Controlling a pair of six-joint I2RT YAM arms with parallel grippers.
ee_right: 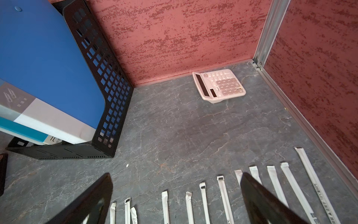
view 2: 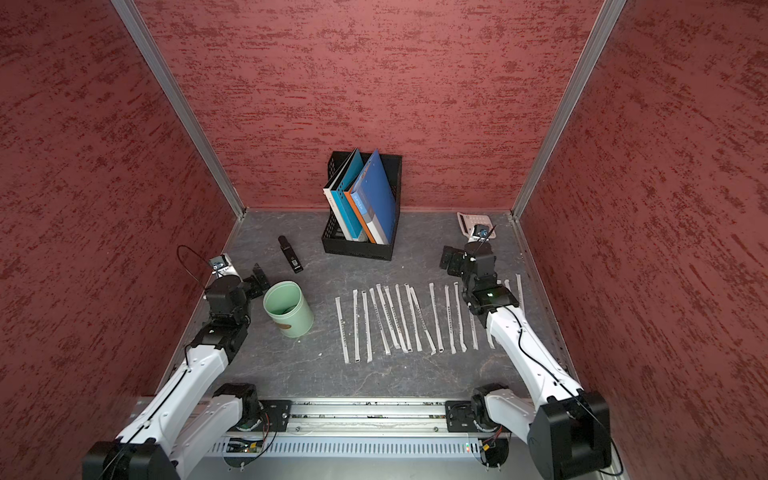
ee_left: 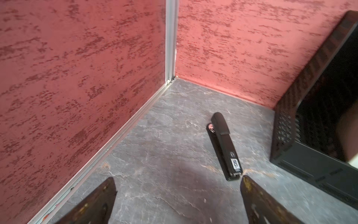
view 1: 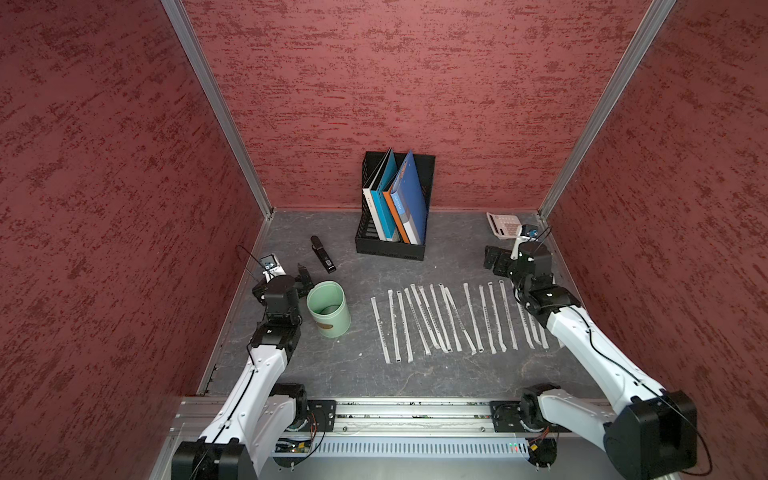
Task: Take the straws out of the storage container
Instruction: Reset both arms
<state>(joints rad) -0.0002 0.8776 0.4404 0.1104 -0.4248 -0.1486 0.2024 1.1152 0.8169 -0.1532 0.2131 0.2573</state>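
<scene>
Shows the storage container (view 1: 332, 322), a pale mint-green cylindrical cup with a brown oval mark on its side, standing upright on the dark grey marbled table (view 1: 415, 376), lower left of centre in both top views. Finds the straws (view 1: 473, 318), long thin ones in flat white paper wrappers with fine dark print, lying flat on the table in a side-by-side row right of the storage container and well apart from it, spanning centre to right of frame. Has a few mid-row crossing or touching, and the rightmost partly hidden under the right arm. Puts the left gripper (view 1: 305, 276), black and parallel-jawed, just beside the container's upper-left rim; cannot tell whether touching. In the left wrist view, shows its fingers (ee_left: 93, 203) spread wide at frame bottom with only bare table between them, and a black oblong stapler (ee_left: 224, 147) lying just past one tip. Puts the right gripper (view 1: 494, 259) at right of frame, above the far ends of the straws, jaws likewise wide apart and holding nothing. Looks down, in the right wrist view, on straw ends along frame bottom. Notes a black mesh file rack (view 1: 390, 249) with blue folders (view 1: 411, 195) at top centre against the back wall, and a pale pink calculator (ee_right: 219, 85) near the far right corner.
</scene>
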